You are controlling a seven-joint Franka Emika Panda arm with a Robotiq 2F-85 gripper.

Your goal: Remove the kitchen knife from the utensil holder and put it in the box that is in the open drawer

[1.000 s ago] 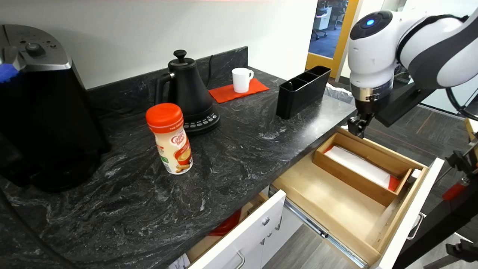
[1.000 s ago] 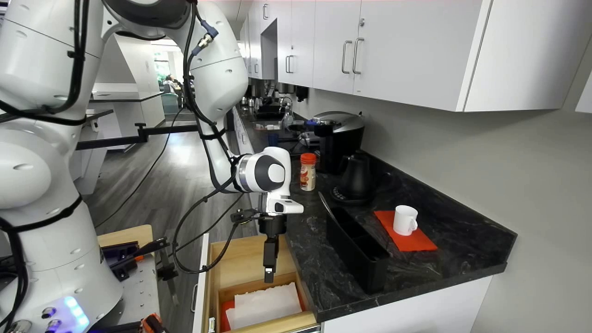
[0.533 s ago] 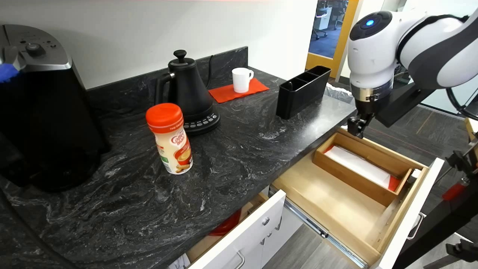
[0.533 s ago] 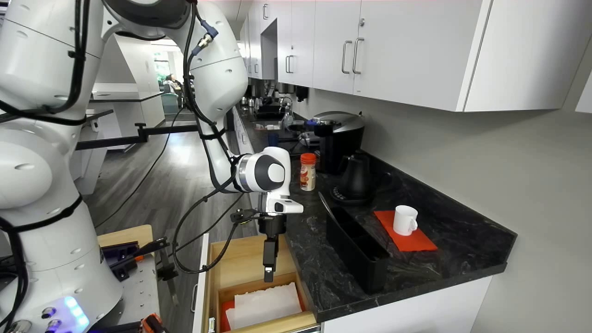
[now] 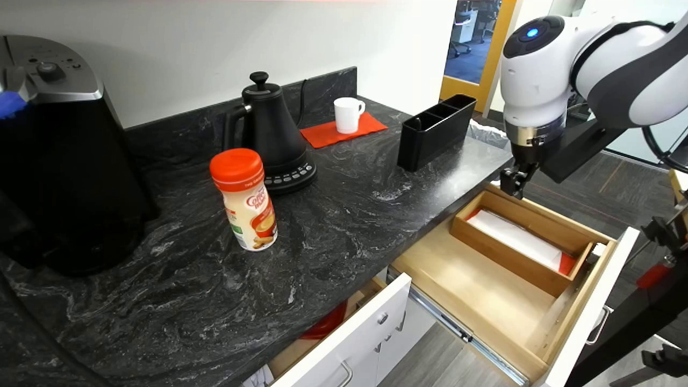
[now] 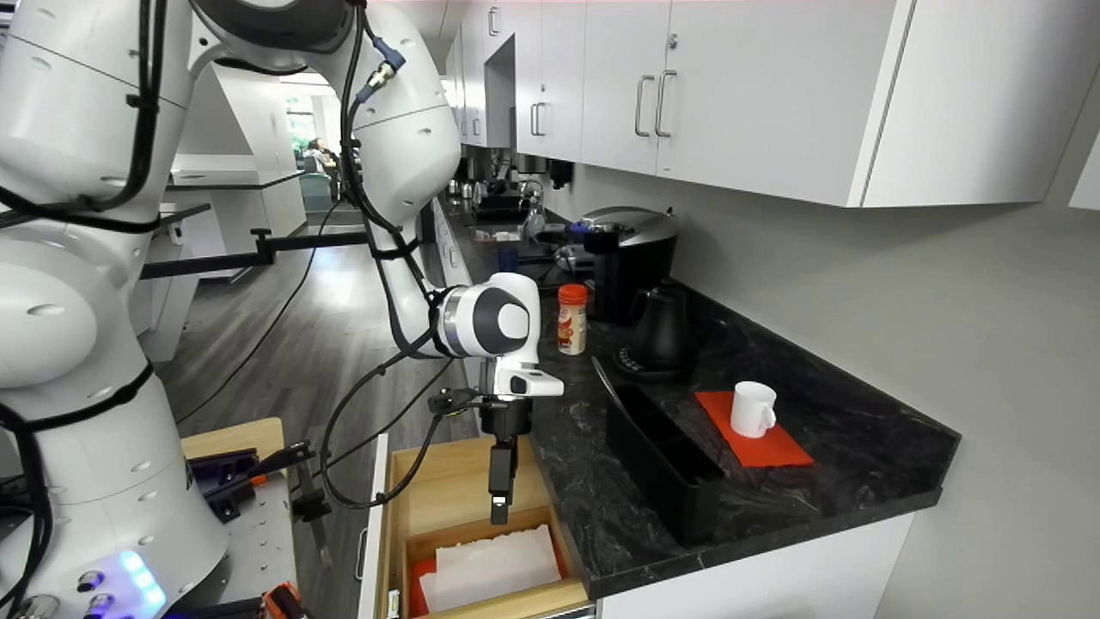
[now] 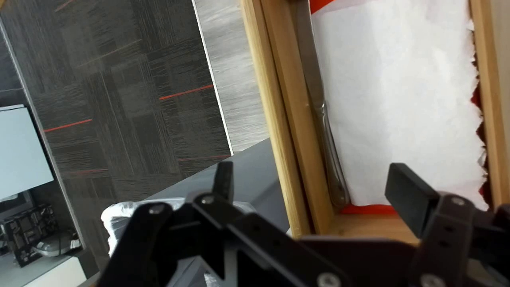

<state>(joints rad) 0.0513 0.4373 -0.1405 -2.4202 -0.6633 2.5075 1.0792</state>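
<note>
My gripper (image 7: 316,187) is open with nothing between its fingers. It hangs above the box in both exterior views (image 5: 515,184) (image 6: 500,507). A metal knife (image 7: 334,159) lies in the box along one long wall, handle end toward the gripper; it is hidden in the exterior views. The box (image 5: 500,252) is light wood with white paper and red inside; it also shows in the wrist view (image 7: 494,131). It sits in the open drawer (image 5: 484,290). The black utensil holder (image 5: 435,140) stands upright on the counter. A thin grey piece (image 6: 612,389) rises from its far end.
The dark counter (image 5: 344,226) carries a white mug (image 5: 348,115) on a red napkin (image 5: 322,137), a black kettle (image 5: 277,129), a creamer bottle (image 5: 247,204) and a coffee maker (image 5: 70,161). A second drawer (image 5: 360,333) is partly open. A cable loops beside the wrist.
</note>
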